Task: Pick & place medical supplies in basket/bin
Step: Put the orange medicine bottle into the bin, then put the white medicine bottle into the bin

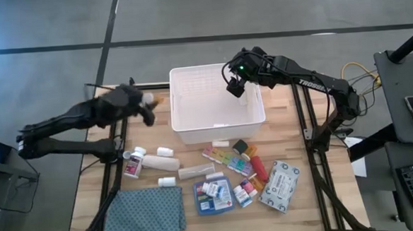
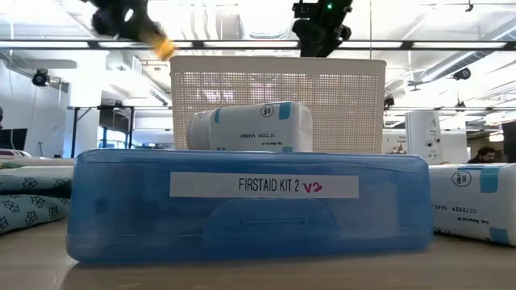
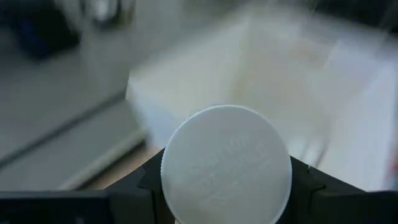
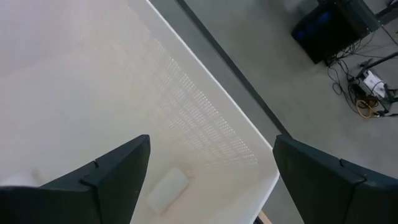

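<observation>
Left gripper raised off the table just outside the white bin, at its 9 o'clock side; fingers clamped on a white-capped bottle, orange body showing. Right gripper hangs over the bin's 1 o'clock corner, fingers spread wide, holding nothing. Two small white items lie on the bin floor. Remaining supplies scattered at the bin's 6 o'clock, among them the blue first-aid box and wipes pack.
</observation>
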Motion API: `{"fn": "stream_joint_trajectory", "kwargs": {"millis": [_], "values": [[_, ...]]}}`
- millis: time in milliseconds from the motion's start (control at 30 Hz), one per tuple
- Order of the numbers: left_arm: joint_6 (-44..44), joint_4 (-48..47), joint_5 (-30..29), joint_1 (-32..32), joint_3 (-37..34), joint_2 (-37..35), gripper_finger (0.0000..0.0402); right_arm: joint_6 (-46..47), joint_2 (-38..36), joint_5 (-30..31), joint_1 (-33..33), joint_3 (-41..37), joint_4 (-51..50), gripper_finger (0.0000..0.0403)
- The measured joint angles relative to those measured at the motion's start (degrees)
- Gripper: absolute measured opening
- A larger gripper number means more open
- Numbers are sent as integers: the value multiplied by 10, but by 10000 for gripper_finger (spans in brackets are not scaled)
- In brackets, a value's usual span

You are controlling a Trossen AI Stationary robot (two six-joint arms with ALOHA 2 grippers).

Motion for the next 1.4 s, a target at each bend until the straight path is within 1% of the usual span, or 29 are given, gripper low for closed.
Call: {"fn": "stream_joint_trajectory", "kwargs": {"millis": [67, 133, 200, 267, 367, 433, 500, 567, 667, 733, 800, 900, 1000, 1033, 1100, 1167, 1200, 1267, 1400], "values": [[35, 109, 14, 0, 10, 11, 169, 0, 0, 0, -1, 0, 5, 329], [70, 210, 49, 0, 12, 33, 169, 0, 0, 0, -1, 0, 11, 329], [91, 259, 68, 0, 12, 68, 169, 0, 0, 0, -1, 0, 12, 329], [102, 255, 72, 0, 12, 110, 169, 0, 0, 0, -1, 0, 12, 329], [104, 223, 71, 0, 12, 177, 177, 0, 0, 0, -1, 0, 12, 329], [74, 220, 88, -2, 12, 221, 191, 2, 0, 0, 0, 0, 9, 329], [65, 182, 106, -4, 31, 241, 212, 2, 0, -1, 0, 0, 4, 329], [79, 151, 96, 2, 81, 233, 235, 2, 0, -1, 0, 0, -1, 329], [112, 0, 26, 4, 164, 227, 264, 4, 0, -1, 1, 0, -14, 329], [109, -75, 1, 1, 223, 228, 275, 4, 0, -1, 2, -1, -13, 329], [109, -150, 7, -1, 267, 230, 279, -1, 0, -1, 1, -2, -12, 329], [111, -229, 22, 1, 322, 222, 280, -9, 0, -1, 1, -5, -8, 329], [93, -363, 40, 0, 364, 220, 281, -18, 0, -1, 1, -8, -6, 329], [78, -404, 57, 0, 371, 222, 281, -20, 0, -1, 1, -9, -6, 329], [45, -466, 107, 0, 369, 223, 281, -23, 0, -1, 1, -12, -6, 329], [30, -484, 156, -2, 347, 221, 281, -27, 0, -1, 1, -15, -3, 329], [29, -486, 170, -7, 329, 219, 281, -28, 0, -1, 1, -18, -2, 329], [31, -478, 186, -25, 284, 219, 281, -30, 0, -1, 1, -24, 6, 329], [49, -435, 190, -60, 167, 222, 281, -30, 0, -1, 1, -35, 11, 329]]}}
